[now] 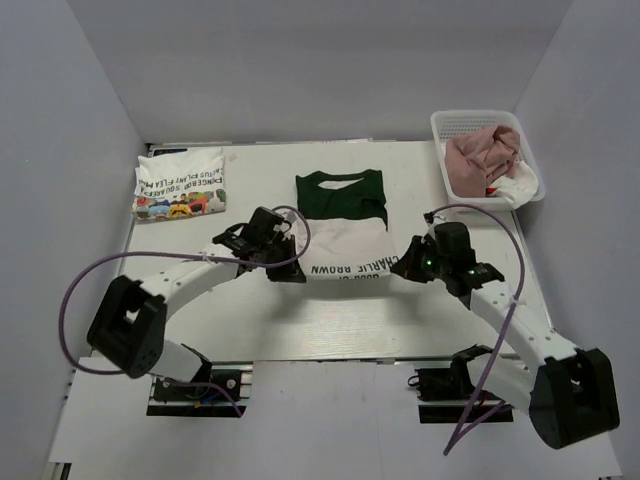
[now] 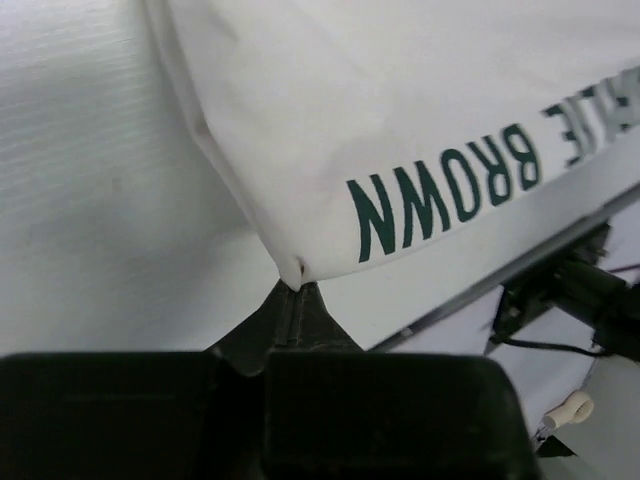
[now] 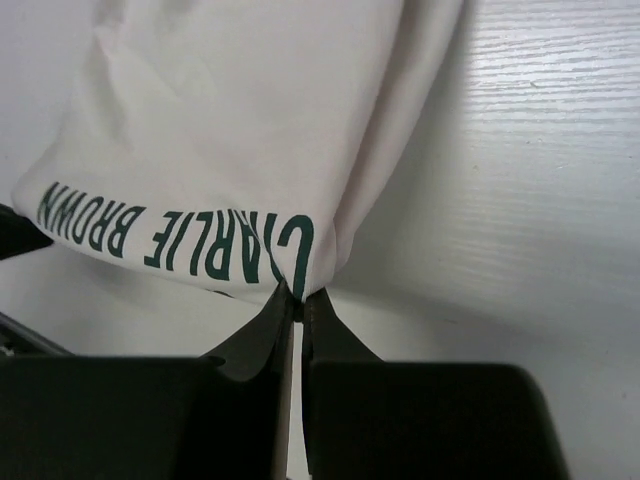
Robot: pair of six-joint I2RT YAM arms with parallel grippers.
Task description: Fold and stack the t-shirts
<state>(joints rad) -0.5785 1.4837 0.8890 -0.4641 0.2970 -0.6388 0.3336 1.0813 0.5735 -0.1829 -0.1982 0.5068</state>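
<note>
A white t-shirt with dark green sleeves and collar [image 1: 342, 225] lies partly folded mid-table, green "CHARLIE BROWN" lettering along its near fold. My left gripper [image 1: 287, 268] is shut on its near left corner [image 2: 296, 266]. My right gripper [image 1: 403, 266] is shut on its near right corner [image 3: 312, 272]. A folded white t-shirt with black lettering and cartoon figures [image 1: 180, 183] lies at the far left. A dusty pink t-shirt [image 1: 481, 160] and a white one with red graphic [image 1: 512, 185] lie crumpled in the basket.
The white lattice basket [image 1: 460, 122] stands at the far right corner. Grey walls close in the table [image 1: 330, 320] on three sides. Purple cables loop from both arms. The table's near edge and arm mounts show in the left wrist view [image 2: 560, 280].
</note>
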